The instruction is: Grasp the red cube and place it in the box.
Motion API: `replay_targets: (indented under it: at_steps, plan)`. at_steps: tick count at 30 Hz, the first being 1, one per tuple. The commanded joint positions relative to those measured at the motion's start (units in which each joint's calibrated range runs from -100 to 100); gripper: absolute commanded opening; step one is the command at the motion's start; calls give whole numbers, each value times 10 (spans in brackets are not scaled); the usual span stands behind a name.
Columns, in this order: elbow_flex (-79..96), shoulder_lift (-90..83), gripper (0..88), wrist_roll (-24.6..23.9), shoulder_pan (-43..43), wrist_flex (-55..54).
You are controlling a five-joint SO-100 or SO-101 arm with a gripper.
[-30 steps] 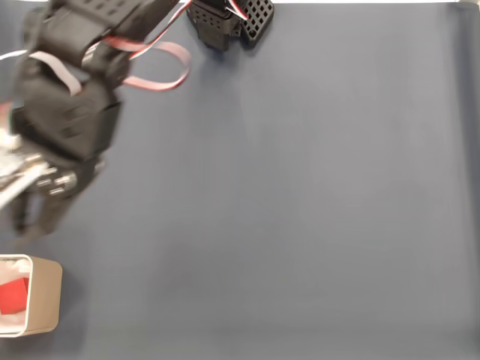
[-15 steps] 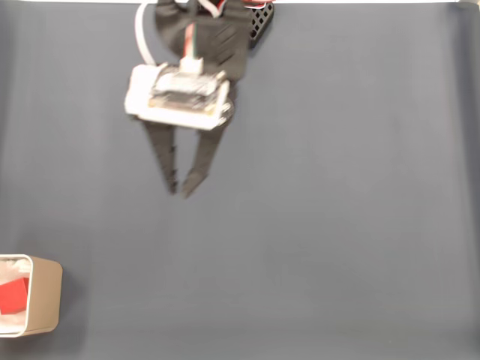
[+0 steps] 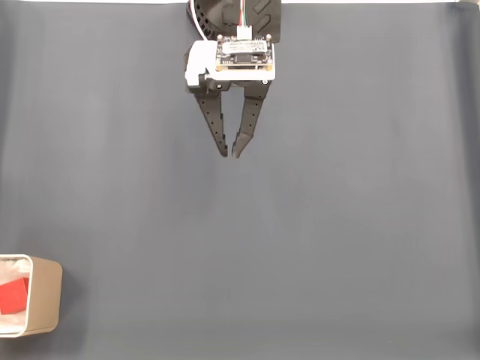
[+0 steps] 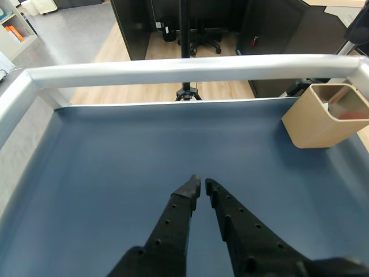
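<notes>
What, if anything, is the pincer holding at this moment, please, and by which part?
Nothing: the pincer is nearly closed on empty air, while the red cube lies inside the box.

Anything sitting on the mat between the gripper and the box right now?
Nothing: in the fixed view only bare blue mat lies between the gripper and the box, which holds the red cube. The wrist view agrees.

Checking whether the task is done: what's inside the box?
In the fixed view the red cube lies inside the box, against its white lining. The picture's edge cuts off the box's left part, so the rest of its inside is unseen.
</notes>
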Motion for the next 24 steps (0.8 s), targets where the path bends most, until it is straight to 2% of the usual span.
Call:
replay_targets:
  at_steps: [1, 10, 16, 24]
  plan:
    - [97, -88, 0, -2, -8, -15]
    - [321, -257, 0, -7, -19, -5]
    - [397, -310, 0, -7, -8, 29]
    - [415, -349, 0, -26, -24, 153]
